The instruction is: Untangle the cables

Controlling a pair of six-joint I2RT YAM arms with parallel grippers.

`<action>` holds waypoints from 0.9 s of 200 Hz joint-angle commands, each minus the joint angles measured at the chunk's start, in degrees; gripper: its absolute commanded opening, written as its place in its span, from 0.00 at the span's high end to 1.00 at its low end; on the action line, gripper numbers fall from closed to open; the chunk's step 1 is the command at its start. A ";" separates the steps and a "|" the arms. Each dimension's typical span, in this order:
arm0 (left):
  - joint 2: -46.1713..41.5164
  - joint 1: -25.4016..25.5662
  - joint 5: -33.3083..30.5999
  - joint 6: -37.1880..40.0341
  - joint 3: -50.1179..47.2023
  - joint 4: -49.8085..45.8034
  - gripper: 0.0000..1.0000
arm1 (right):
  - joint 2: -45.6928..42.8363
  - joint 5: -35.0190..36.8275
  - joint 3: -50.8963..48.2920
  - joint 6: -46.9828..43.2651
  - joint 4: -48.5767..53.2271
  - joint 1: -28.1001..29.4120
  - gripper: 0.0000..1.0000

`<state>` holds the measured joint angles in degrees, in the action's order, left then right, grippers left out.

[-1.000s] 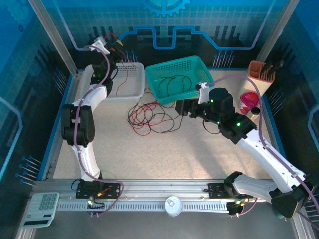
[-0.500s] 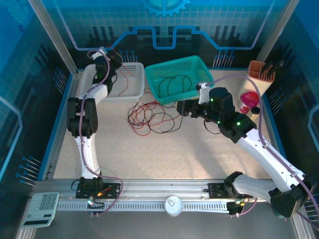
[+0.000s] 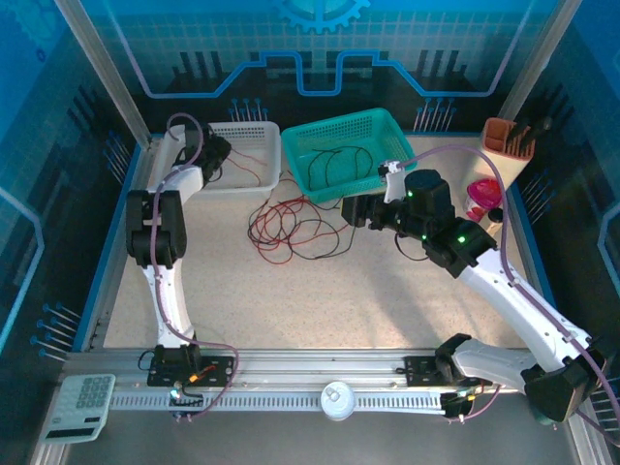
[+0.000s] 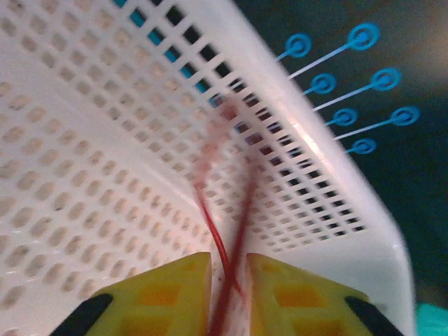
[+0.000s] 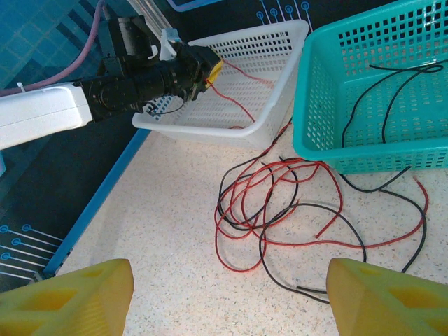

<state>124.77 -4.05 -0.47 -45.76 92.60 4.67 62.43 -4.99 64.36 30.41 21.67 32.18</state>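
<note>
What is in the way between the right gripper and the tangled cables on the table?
Nothing visible. The right gripper hangs open above the table, and the tangle of red and black cables lies uncovered just ahead of it. The teal basket stands beyond the tangle, not in the path.

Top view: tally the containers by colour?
White basket: 1
Teal basket: 1
Brown holder: 1
Total: 3
</note>
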 commanded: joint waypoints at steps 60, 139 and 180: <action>-3.02 -1.48 -0.74 4.49 11.43 -16.60 0.37 | 0.93 0.94 1.38 -0.79 -1.02 -0.46 0.26; -6.12 -2.44 -4.97 8.88 13.13 -23.63 0.31 | 0.59 1.89 1.03 -0.52 -0.95 -0.52 0.26; -12.06 -1.73 -2.12 10.77 11.38 -23.08 0.31 | 1.47 3.21 1.30 -0.88 1.08 -0.58 0.26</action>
<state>119.52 -5.85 -4.16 -37.39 105.06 -17.78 63.46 -3.36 64.38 30.37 21.50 32.18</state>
